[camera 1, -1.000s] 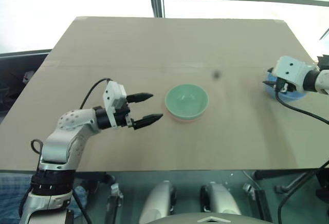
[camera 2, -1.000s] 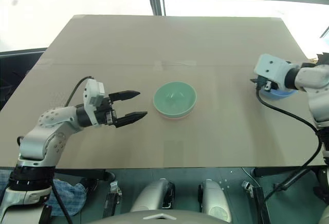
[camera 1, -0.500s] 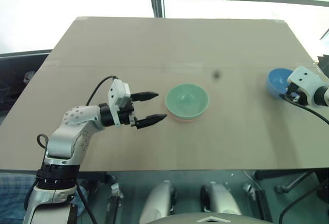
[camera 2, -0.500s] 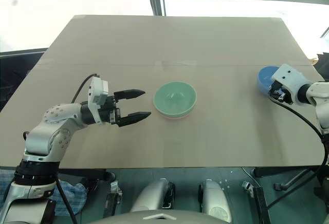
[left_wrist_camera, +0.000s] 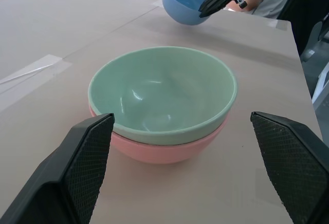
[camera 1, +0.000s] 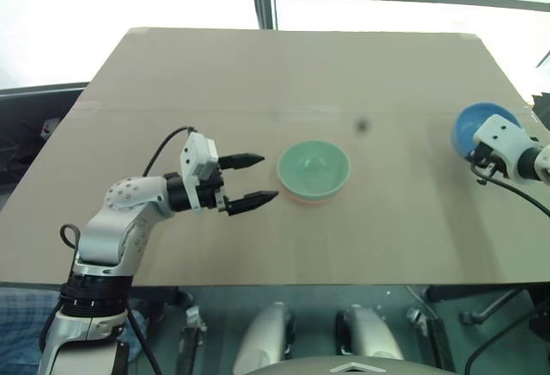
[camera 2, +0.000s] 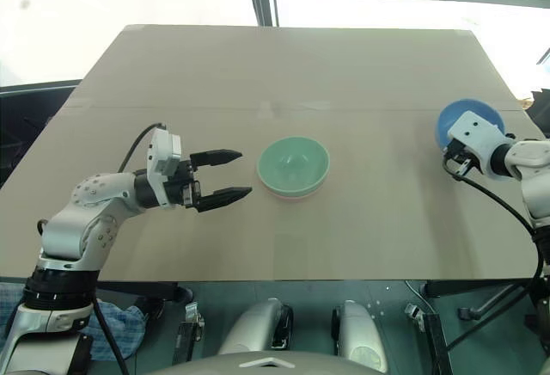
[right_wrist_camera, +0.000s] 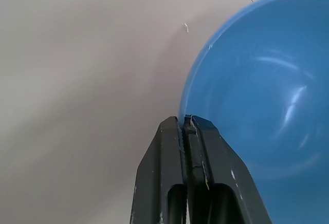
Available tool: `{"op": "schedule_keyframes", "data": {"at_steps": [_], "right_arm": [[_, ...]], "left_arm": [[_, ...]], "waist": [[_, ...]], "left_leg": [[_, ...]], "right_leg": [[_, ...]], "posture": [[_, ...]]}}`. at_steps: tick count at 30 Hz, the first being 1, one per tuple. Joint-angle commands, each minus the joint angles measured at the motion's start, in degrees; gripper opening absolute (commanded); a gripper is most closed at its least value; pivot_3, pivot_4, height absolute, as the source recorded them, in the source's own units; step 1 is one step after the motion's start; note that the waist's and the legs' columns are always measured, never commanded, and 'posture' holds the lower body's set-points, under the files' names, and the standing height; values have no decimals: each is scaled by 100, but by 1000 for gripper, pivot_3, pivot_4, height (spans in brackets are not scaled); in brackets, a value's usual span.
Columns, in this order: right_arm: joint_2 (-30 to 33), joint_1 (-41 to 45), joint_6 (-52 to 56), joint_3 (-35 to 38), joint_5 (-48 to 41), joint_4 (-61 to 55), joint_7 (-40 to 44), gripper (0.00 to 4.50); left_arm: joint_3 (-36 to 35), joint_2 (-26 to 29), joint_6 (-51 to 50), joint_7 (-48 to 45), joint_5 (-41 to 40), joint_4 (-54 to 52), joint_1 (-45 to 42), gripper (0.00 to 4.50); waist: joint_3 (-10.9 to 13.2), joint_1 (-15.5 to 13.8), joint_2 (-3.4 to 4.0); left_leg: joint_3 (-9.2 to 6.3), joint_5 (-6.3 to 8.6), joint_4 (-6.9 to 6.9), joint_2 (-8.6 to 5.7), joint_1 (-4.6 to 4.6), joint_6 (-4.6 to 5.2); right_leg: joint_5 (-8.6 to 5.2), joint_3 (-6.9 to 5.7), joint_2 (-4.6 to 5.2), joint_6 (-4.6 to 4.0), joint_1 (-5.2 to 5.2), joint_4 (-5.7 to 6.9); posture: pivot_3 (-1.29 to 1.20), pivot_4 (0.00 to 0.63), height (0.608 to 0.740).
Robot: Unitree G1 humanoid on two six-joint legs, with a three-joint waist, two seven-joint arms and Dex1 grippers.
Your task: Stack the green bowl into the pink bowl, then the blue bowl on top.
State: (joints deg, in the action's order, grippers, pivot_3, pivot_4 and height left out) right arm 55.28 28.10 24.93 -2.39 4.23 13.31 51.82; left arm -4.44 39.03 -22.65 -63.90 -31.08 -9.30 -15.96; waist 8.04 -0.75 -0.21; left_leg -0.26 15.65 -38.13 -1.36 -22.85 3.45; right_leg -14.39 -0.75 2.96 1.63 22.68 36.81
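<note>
Head views first: green bowl sitting nested in the pink bowl around mid-table, with just a thin salmon sliver poking out under the near rim. Left gripper parked just to the left of the stack, fingers spread wide and pointing at it, holding nothing, not touching. Way over at the right edge, blue bowl tipped up so the opening faces the camera, with the right gripper's white housing right against its near side. Fingers hidden behind that housing from up here, so no telling the grip from these two. Dark speck on the left eye's lens too, showing between the stack and the blue one.

Left wrist view: much better look at the stack. Green one seated squarely inside the pink one, rims nearly level, pink wall clearly visible below. Own two finger pads wide apart either side of the stack, clear of it. Also catches the blue bowl in the background, tilted and apparently off the table, black fingertips clamped on its rim. Strip of clear tape on the surface, invisible from above.

Right wrist view: the closeup that settles it. Right gripper pinched tight on the blue bowl's rim, fingers pressed together with the thin edge between them, bowl's inside facing the camera.
</note>
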Motion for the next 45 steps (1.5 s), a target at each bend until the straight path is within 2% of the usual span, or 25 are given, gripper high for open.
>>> {"op": "schedule_keyframes", "data": {"at_steps": [1,5,13,21,29,38,43,44,45], "right_arm": [[100,-4,-26,72,-1,-275,30,12],[155,60,-90,88,-209,-826,371,12],[267,470,666,24,-1195,-3093,1431,12],[137,908,1208,-312,-1845,-4250,1740,12],[-355,1343,1575,-947,-2083,-4746,1517,12],[-970,1986,1555,-1609,-1863,-4523,1230,12],[-1103,2180,1273,-1806,-1679,-4340,1271,12],[-1121,2211,1273,-1811,-1677,-4314,1267,632],[-1147,2241,1298,-1797,-1686,-4288,1242,738]], "left_arm": [[-110,77,98,-27,-22,-54,-67,4500],[-114,96,97,-51,-23,-50,-65,4500],[-118,117,122,-102,-24,14,-81,4500],[-328,-5,294,24,-146,40,-228,4500],[-519,-61,498,90,-200,-25,-184,4500],[-663,12,391,145,-285,-232,94,4500],[-676,26,382,191,-302,-317,188,4500],[-675,28,380,199,-301,-326,193,4500],[-674,30,373,208,-303,-338,197,4500]], "waist": [[0,4,0],[0,8,0],[1,8,2],[0,-6,-6],[0,7,-6],[0,11,-7],[0,-8,-7],[0,-5,-7],[0,-1,-7]], "left_leg": [[0,0,0,0,0,0],[0,0,0,1,1,0],[-1,1,-3,5,-1,2],[-7,4,-7,2,-5,7],[-7,4,-7,3,-5,6],[-7,3,-7,2,-4,5],[-8,3,-8,-1,-5,5],[-9,4,-8,-1,-5,5],[-9,4,-8,-1,-4,5]], "right_leg": [[0,0,0,0,0,0],[0,0,-1,0,0,1],[0,0,-4,1,1,1],[0,-3,3,0,0,-2],[0,-3,1,0,1,-1],[0,-3,1,0,1,-1],[0,-4,3,0,3,-1],[0,-5,3,0,3,-1],[0,-5,3,0,4,-1]], "posture": [[0,150,740],[0,150,740],[0,150,740],[0,150,740],[0,150,740],[0,150,740],[0,150,740],[0,150,740],[0,150,740]]}}
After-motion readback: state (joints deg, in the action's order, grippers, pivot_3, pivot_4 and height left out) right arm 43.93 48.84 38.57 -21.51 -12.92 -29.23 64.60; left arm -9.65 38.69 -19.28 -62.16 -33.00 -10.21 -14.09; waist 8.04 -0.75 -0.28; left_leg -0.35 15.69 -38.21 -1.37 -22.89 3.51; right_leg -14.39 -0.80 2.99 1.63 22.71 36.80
